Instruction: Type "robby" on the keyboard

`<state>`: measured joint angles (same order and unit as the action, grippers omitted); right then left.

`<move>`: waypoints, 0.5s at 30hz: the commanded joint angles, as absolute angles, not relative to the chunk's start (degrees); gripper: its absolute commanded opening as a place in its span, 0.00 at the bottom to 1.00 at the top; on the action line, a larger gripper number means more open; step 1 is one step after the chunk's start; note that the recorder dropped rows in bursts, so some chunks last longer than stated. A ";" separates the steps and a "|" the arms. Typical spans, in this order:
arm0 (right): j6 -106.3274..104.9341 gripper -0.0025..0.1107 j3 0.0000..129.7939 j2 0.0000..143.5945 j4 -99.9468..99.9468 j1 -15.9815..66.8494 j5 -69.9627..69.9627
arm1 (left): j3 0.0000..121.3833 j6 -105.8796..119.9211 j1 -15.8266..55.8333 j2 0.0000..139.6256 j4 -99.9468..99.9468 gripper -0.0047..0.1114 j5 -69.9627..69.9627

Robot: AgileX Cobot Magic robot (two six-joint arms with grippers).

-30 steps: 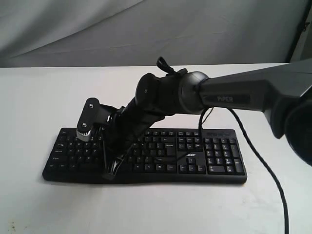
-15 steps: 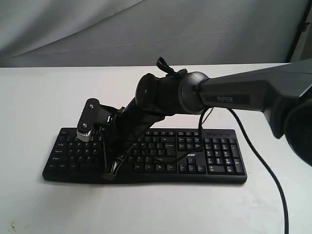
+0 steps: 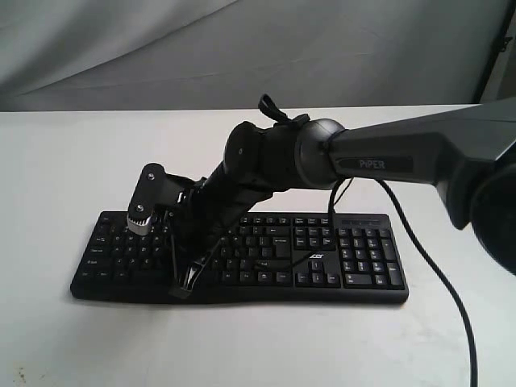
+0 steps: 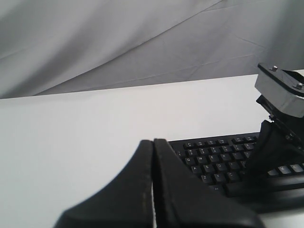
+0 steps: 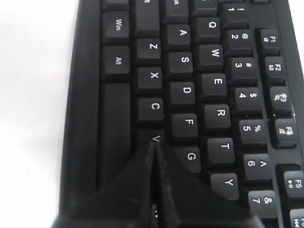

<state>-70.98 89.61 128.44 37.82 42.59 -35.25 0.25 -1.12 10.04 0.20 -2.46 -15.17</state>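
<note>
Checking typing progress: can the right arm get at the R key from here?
Probably yes: the shut right gripper is at the V key, and the R key lies bare nearby.

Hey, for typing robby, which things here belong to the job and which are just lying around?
Belongs to the job:
keyboard
right hand, shut, tips by the V key

Just there:
left hand, shut, off the keys
white table
grey backdrop cloth
arm cable
</note>
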 commanded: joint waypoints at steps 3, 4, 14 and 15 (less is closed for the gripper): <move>-70.46 0.02 89.81 128.40 37.05 42.63 -36.00 | 0.00 -1.28 10.36 0.00 -2.74 0.04 -14.84; -70.45 0.02 89.81 128.40 36.94 42.63 -36.00 | 0.00 -1.28 10.36 0.00 -2.74 0.04 -14.84; -70.21 0.02 89.81 129.78 36.73 42.63 -35.62 | 0.00 -1.28 10.36 0.00 -2.74 0.04 -14.84; -70.21 0.02 89.81 129.78 36.73 42.63 -35.62 | 0.00 -1.28 10.36 0.00 -2.74 0.04 -14.84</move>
